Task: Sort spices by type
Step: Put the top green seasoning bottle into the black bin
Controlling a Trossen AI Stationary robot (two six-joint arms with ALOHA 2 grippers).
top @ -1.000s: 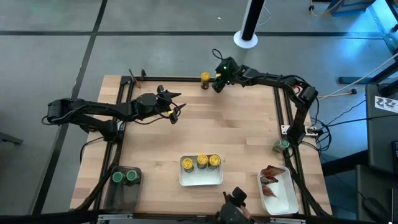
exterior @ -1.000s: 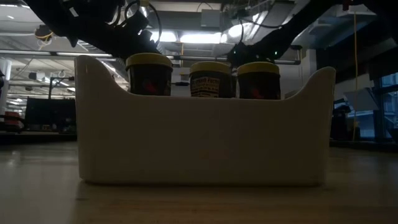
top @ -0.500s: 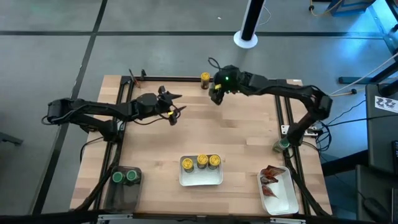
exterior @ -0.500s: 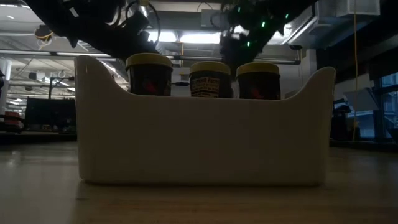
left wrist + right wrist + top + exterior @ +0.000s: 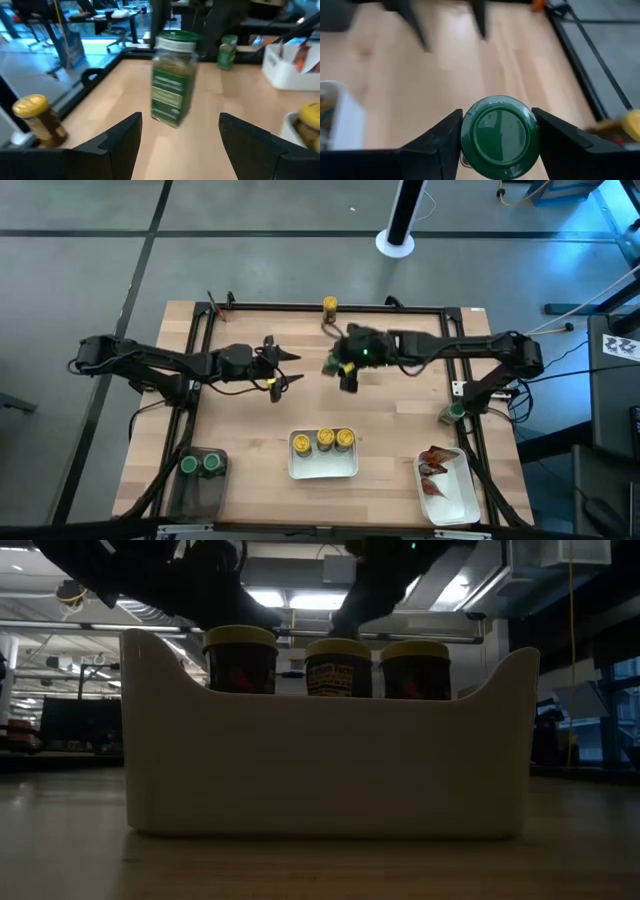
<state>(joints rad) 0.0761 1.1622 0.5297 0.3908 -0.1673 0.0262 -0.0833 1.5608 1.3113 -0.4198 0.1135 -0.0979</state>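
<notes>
One green-capped jar (image 5: pixel 499 131) sits clamped between the right gripper (image 5: pixel 343 368) jaws, facing the left gripper (image 5: pixel 285 370) whose jaws gape empty.

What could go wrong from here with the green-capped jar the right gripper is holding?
1. The right gripper pinches the green-capped jar near its cap only, above the table, so it might slip and roll.
2. The open left gripper faces the jar at close range; a handover could knock fingers together.
3. The white tray of yellow-capped jars lies nearer than the dark bin with the green-capped ones, so a misplacement is possible.
</notes>
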